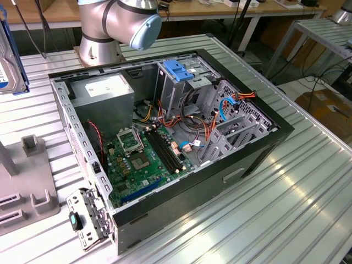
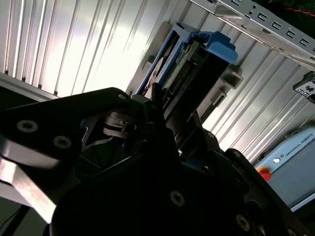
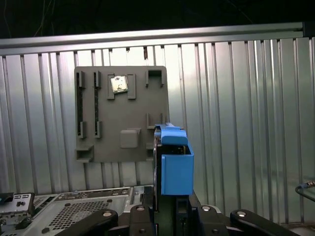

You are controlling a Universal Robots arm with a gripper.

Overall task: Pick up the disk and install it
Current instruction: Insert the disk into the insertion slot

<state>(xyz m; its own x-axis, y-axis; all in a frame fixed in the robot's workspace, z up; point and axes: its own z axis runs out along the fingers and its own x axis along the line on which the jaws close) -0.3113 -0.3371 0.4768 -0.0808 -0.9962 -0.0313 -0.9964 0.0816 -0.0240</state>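
The disk (image 3: pixel 175 164) is found pinched edge-on between the fingers of the gripper (image 3: pixel 172 209), with its blue rail projecting past the fingertips in the first wrist view. Beyond the fingertips, a grey fixture plate (image 3: pixel 120 113) is noted lying flat on the ribbed metal table (image 3: pixel 246 123). The open computer case (image 1: pixel 181 126) is recorded apart from the held disk. Its drive cage (image 1: pixel 184 88) is capped by a blue latch (image 1: pixel 179 70) and crowded by orange cables (image 1: pixel 206 129).

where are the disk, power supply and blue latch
the disk (image 3: pixel 177 172), first wrist view, its blue rail
power supply (image 1: pixel 103 87), exterior view, its white label
blue latch (image 1: pixel 179 70), exterior view, its middle
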